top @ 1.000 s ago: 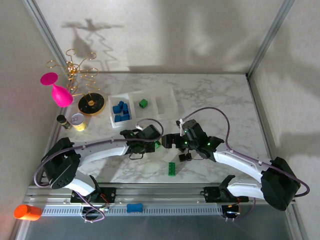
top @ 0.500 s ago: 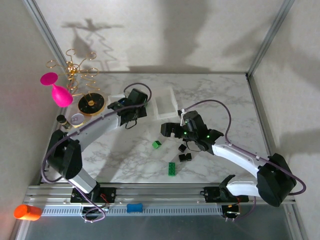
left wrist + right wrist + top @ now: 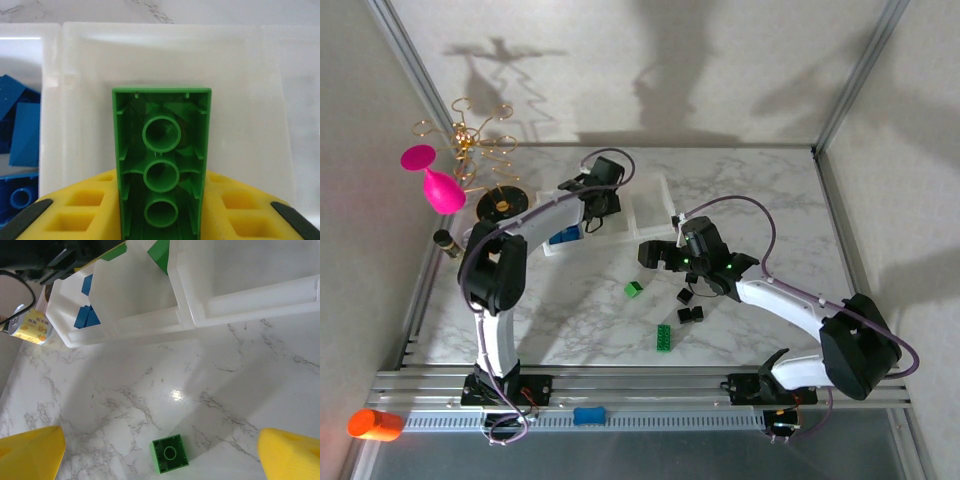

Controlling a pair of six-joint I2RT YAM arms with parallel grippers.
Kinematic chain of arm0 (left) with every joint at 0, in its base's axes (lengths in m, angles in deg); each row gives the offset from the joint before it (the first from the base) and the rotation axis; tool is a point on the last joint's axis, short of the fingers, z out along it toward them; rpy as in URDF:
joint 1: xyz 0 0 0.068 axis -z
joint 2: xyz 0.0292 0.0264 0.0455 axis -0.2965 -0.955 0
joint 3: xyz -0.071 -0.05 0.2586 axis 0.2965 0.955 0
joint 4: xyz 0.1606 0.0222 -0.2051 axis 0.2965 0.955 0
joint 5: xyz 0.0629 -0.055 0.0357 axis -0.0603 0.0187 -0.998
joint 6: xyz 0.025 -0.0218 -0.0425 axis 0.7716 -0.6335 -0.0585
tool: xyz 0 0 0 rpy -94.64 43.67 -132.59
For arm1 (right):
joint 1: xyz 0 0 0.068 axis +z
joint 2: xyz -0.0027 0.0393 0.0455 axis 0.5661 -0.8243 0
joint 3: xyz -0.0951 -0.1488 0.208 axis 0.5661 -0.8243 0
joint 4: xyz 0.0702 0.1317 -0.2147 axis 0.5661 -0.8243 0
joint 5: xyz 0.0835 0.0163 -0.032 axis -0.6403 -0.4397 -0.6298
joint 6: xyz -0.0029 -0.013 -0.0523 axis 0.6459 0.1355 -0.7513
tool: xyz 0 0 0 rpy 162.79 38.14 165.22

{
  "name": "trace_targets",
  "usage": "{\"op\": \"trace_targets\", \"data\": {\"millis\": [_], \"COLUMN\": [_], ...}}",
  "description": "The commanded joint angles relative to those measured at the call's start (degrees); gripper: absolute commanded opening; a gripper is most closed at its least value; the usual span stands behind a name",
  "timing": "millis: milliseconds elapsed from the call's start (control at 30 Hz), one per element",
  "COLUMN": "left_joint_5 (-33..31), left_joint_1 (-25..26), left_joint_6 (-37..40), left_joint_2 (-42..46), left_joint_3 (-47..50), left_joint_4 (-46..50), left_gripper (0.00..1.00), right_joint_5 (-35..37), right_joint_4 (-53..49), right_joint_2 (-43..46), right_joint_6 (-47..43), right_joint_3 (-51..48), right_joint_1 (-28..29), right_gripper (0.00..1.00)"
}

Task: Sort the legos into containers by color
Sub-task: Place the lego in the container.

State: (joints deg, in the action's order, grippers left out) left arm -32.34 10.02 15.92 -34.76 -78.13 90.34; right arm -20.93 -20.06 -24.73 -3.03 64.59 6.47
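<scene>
Left gripper (image 3: 160, 215) mine, clamped on long green brick (image 3: 160, 160), over tray (image 3: 250, 60) middle compartment. Right gripper (image 3: 657, 256) wide apart, empty, near side of tray. Risk: release skewed, brick bounces over low wall among blue bricks (image 3: 22, 130).

The tray (image 3: 652, 206) sits behind loose bricks (image 3: 664, 338) on the table (image 3: 770, 190), with more bricks (image 3: 563, 237) in its left compartment.

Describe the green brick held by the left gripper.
The green brick is glossy plastic, long, its hollow underside facing the wrist camera with three round tubes in a row. The left gripper clamps it between yellow pads, its free end over the middle compartment of the whitish tray. Contact with the tray is unclear.
</scene>
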Motion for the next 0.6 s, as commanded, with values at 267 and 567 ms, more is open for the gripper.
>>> {"op": "trace_targets", "data": {"millis": [267,567], "left_joint_5": [-3.6,-3.9], "left_joint_1": [-0.7,-0.7], "left_joint_6": [2.1,2.7], "left_joint_2": [-4.0,-1.0], "left_joint_3": [-3.7,-3.9], "left_joint_4": [2.1,3.1], "left_gripper": [0.37,0.44], "right_joint_5": [-0.6,-0.7], "right_joint_4": [0.4,-0.2], "right_joint_2": [0.4,1.7], "right_joint_6": [-0.8,-1.7], "right_joint_3": [1.7,1.7], "right_joint_1": [-0.9,-2.4], "right_gripper": [0.99,0.99]}}
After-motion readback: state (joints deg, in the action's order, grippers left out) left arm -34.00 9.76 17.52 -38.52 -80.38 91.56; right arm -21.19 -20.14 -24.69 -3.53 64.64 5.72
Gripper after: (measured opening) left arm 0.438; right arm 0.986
